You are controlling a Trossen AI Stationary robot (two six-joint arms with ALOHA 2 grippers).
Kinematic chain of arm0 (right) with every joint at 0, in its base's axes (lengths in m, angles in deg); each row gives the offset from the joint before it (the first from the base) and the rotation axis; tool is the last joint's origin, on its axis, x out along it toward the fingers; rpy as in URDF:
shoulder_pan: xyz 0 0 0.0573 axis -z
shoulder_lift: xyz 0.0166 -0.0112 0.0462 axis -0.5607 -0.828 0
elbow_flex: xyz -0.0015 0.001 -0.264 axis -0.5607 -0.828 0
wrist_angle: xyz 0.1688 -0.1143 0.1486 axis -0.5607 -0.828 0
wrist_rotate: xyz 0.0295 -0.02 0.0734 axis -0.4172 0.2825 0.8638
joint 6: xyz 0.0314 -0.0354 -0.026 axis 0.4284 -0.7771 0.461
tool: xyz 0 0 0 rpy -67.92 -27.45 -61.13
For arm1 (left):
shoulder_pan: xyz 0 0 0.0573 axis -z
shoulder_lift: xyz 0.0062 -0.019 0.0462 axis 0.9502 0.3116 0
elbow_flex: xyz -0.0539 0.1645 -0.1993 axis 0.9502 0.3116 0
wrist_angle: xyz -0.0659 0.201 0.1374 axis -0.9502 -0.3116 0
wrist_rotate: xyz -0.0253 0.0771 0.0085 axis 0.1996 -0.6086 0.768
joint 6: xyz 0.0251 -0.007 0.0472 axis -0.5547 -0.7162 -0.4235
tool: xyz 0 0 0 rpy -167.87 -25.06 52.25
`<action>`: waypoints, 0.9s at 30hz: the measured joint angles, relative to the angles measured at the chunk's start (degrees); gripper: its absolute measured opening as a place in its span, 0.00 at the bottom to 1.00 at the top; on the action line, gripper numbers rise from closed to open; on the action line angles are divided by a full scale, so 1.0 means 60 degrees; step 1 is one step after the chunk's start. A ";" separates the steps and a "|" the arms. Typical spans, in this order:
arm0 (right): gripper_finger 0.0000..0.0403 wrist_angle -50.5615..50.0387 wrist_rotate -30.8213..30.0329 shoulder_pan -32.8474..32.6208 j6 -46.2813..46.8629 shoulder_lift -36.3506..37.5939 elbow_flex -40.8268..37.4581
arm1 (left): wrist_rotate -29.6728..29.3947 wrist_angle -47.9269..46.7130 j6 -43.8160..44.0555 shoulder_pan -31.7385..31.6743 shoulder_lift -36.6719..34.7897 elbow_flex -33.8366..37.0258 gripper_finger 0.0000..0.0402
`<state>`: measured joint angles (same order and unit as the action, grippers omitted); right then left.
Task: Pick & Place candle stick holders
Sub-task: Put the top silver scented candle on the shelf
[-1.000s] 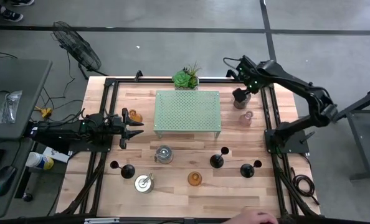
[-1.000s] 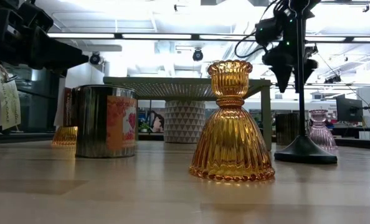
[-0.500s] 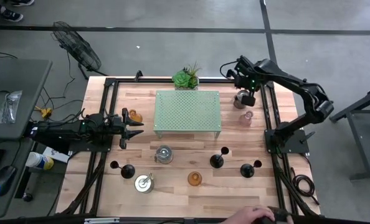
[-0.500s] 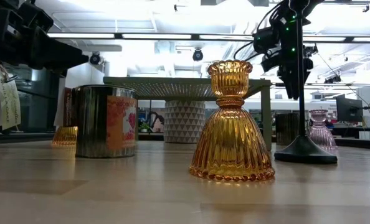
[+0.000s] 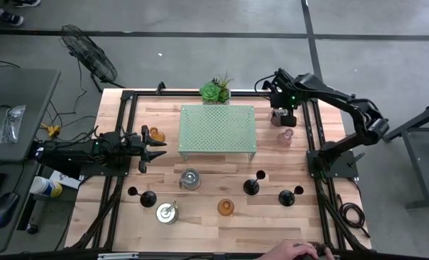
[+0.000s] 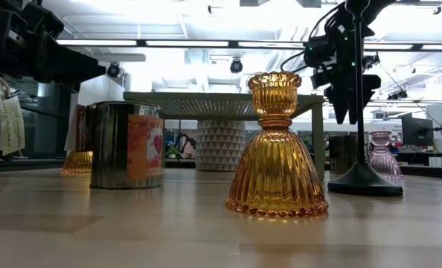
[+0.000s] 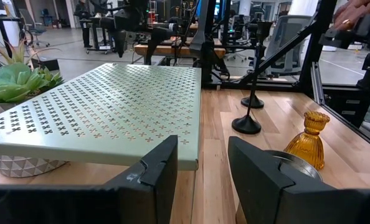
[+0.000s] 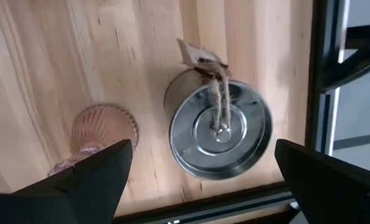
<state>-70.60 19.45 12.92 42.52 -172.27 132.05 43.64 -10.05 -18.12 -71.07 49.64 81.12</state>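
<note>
My right gripper (image 5: 281, 115) hangs open, fingers pointing down, over the far right of the table. Straight below it in the right wrist view stands a silvery cylindrical holder (image 8: 219, 130) with a twine tag on its lid, and a pink glass holder (image 8: 101, 137) stands beside it. My right gripper (image 8: 200, 186) touches neither. My left gripper (image 5: 153, 148) waits open and level at the table's left, next to an amber holder (image 5: 155, 134). More holders stand on their bases near the front: black ones (image 5: 252, 185), silvery ones (image 5: 190, 179) and an amber one (image 5: 226, 208).
A pale green perforated stand (image 5: 217, 128) fills the middle of the table, with a green potted plant (image 5: 216, 91) behind it. Black frame rails (image 5: 312, 144) run along the table's sides. A person's hand (image 5: 295, 251) shows at the near edge.
My right gripper has rolled about its own downward axis and sunk a little toward the silvery holder at the far right, staying open. The person's hand at the near edge has shifted.
</note>
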 joint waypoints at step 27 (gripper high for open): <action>0.96 0.1237 0.0362 0.0774 0.1749 -0.0045 -0.0650 | 0.0000 -0.0002 0.0002 -0.0004 -0.0002 0.0002 0.34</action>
<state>-63.18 21.62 17.57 53.01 -172.54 128.15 43.63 -10.06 -18.10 -71.09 49.62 81.13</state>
